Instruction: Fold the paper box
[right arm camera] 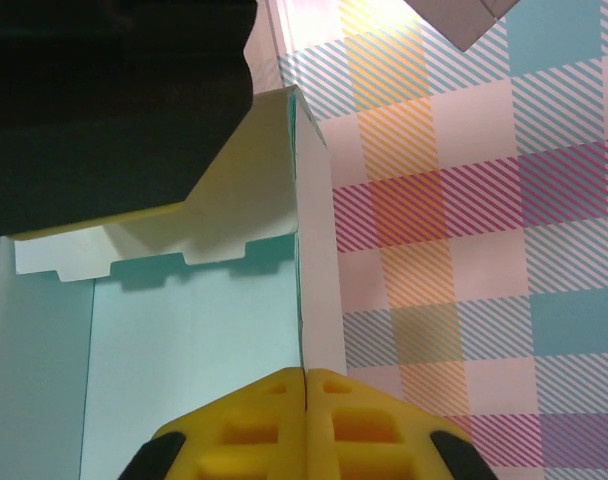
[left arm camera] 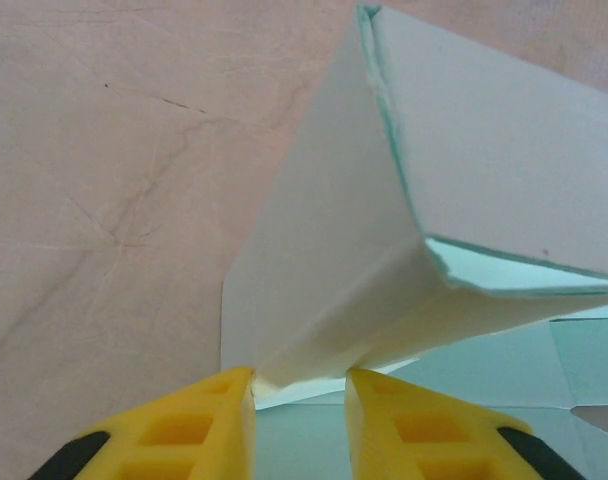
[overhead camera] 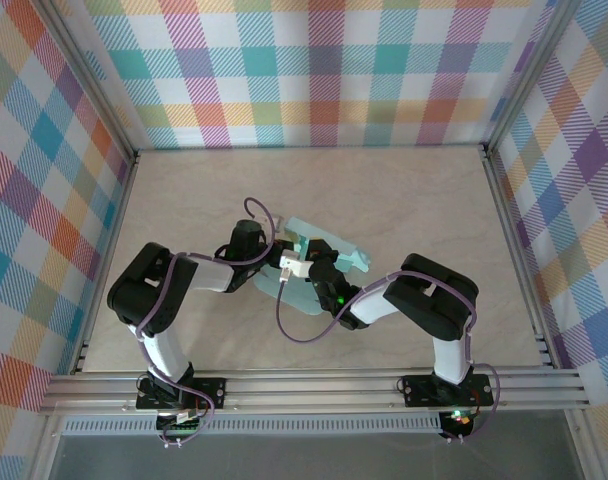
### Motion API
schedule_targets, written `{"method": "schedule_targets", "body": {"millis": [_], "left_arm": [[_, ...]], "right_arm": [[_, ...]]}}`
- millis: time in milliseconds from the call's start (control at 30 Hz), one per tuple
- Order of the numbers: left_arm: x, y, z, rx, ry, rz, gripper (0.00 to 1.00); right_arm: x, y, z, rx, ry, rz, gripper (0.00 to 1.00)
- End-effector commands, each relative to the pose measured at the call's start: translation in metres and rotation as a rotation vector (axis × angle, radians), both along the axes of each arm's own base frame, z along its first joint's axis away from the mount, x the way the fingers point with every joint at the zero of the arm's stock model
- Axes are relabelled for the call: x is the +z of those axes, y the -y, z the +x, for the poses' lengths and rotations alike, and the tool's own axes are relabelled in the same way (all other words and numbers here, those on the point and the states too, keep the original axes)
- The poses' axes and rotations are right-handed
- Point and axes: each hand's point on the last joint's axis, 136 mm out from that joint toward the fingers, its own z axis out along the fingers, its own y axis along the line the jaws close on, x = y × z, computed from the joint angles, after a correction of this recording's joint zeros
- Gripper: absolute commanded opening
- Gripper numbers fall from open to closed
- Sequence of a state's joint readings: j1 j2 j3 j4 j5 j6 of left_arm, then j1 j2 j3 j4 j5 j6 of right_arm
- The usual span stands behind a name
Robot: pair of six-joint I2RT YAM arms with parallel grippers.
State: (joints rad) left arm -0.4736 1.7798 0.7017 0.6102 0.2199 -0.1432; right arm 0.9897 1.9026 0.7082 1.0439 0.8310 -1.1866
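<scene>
At the centre of the table [overhead camera: 234, 190], the right gripper [right arm camera: 306, 392] is pinching the paper box [overhead camera: 356, 257] by its upright wall [right arm camera: 319, 260] from the near right, while the left gripper [left arm camera: 299, 405], fingers narrow, is straddling the raised flap [left arm camera: 334, 280] at its corner from the left, grip unclear.

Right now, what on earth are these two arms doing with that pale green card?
The robot is folding a paper box out of mint-green card in the middle of the table. The right end effector is shut on the edge of an upright panel, holding it up. The left end effector has its fingers on either side of a raised fold; whether it is pinching yet is unclear. The box is only half-formed: some panels stand up, others lie flat.
</scene>
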Motion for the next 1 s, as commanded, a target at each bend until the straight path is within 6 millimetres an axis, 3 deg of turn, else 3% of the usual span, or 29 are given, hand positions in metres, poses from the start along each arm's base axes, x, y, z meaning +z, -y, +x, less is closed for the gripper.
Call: {"method": "schedule_targets", "body": {"millis": [0,133,300,600,733,967], "left_arm": [[0.021,0.024,0.002,-0.055,0.066,-0.061,0.25],[0.024,0.024,-0.001,-0.069,0.071,-0.056,0.14],[0.028,0.025,-0.004,-0.086,0.077,-0.057,0.07],[0.026,0.013,-0.007,-0.122,0.082,-0.011,0.34],[0.034,0.005,-0.018,-0.148,0.108,-0.017,0.41],[0.042,-0.021,-0.037,-0.149,0.136,0.018,0.46]], "right_arm": [[-0.009,-0.016,-0.010,0.075,-0.053,0.007,0.00],[-0.011,-0.015,-0.010,0.071,-0.060,0.007,0.00],[-0.010,-0.014,-0.010,0.068,-0.066,0.014,0.00],[-0.013,-0.004,-0.012,0.060,-0.149,0.037,0.00],[-0.008,0.008,-0.008,0.028,-0.191,0.050,0.00],[-0.008,0.010,-0.004,0.058,-0.154,0.008,0.00]]}}
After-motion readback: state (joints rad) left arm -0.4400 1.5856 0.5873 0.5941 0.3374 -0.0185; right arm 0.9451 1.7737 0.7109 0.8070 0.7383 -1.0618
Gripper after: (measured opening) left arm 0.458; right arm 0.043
